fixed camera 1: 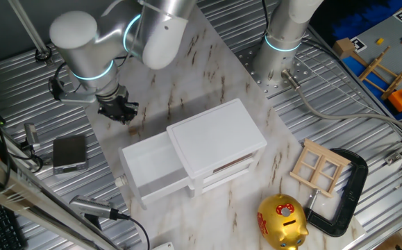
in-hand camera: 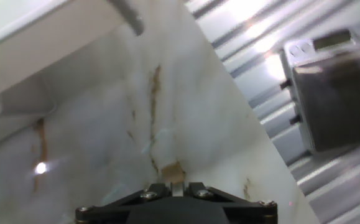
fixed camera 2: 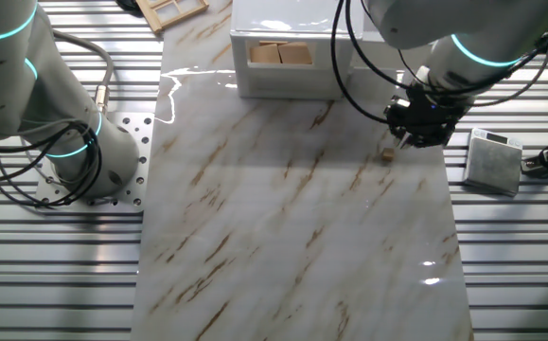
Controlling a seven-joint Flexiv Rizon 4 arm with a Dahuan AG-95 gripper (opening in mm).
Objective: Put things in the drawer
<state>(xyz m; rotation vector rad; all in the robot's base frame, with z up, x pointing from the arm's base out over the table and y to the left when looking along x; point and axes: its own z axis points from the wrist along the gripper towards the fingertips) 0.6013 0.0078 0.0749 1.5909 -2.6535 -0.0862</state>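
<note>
Marble slab [fixed camera 1: 207, 76] is lying over the ribbed metal table [fixed camera 1: 20, 83], and one arm [fixed camera 1: 82, 42] is reaching in at its left side. Its gripper [fixed camera 1: 119, 111] is hanging low by the slab's left edge. In the other fixed view the gripper [fixed camera 2: 423, 128] is hovering just over one small wooden block [fixed camera 2: 387, 156] near the slab's edge, and in the hand view that block [in-hand camera: 175, 172] is sitting right ahead of the fingertips. The fingers are not touching it, and they are standing nearly closed. One grey box [fixed camera 1: 70, 153] is resting on the ribs just off that edge. One white cabinet [fixed camera 1: 218, 142] is standing mid-slab with its drawer [fixed camera 1: 153, 170] pulled out toward the left front; two wooden blocks [fixed camera 2: 280, 54] are showing in the cabinet's open side. Only a narrow strip of bare marble is lying between gripper and cabinet. Rightward, one wooden frame [fixed camera 1: 319, 167], one black clamp [fixed camera 1: 346, 194] and one gold piggy bank [fixed camera 1: 282, 222] are crowding the slab's right corner.
</note>
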